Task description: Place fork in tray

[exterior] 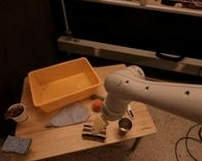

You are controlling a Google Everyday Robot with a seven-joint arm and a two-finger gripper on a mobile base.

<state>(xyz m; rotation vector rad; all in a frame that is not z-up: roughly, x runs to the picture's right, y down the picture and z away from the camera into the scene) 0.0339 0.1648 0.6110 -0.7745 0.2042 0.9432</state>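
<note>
The yellow-orange tray [59, 86] stands on the back left of the wooden table [57, 141] and looks empty. My thick white arm reaches in from the right, and its wrist hangs over the table's middle. The gripper [99, 126] points down high above a dark striped object [91, 133] near the front edge, to the right of and in front of the tray. I cannot make out the fork. It may be hidden by the arm.
A white cup [16, 112] with dark contents stands at the left edge, and a blue cloth [16, 144] lies at the front left. A grey-blue napkin [68, 115], an orange ball [97, 106] and a small metal cup [125, 125] are around the gripper.
</note>
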